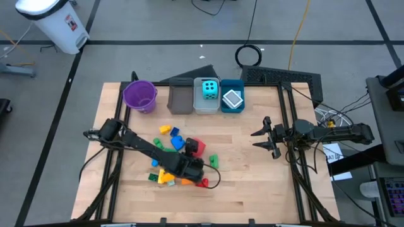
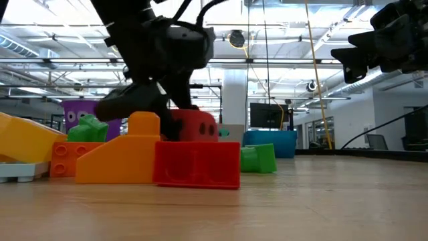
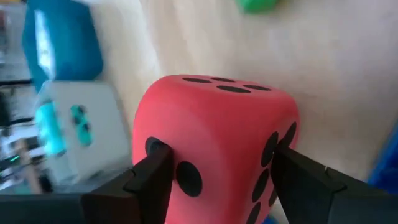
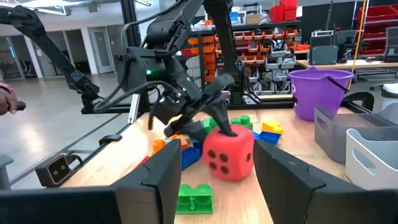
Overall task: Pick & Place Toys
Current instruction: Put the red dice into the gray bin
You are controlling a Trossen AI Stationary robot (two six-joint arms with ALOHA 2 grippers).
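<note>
A red die (image 3: 211,137) with black pips sits between the fingers of my left gripper (image 3: 217,171), which is shut on it. In the high view the die (image 1: 197,148) is near the centre among scattered bricks: blue (image 1: 177,142), yellow (image 1: 165,177), orange (image 1: 186,181), red (image 1: 202,183) and green (image 1: 213,161). These bricks lie on the table. A cyan die (image 1: 209,89) sits in the white bin. My right gripper (image 1: 262,135) is open and empty near the table's right edge. My left gripper pinches the red die by two neighbouring faces (image 3: 180,155), one finger on each. The fingers (image 4: 221,121) come at it slanting down from above. The die sits upright in the hold. I cannot tell whether it is clear of the table.
At the far edge stand a purple bucket (image 1: 140,94), a grey bin (image 1: 180,98), a white bin (image 1: 206,104) and a blue bin (image 1: 232,108) holding a white flat piece. Bare wood lies between the brick pile and my right gripper.
</note>
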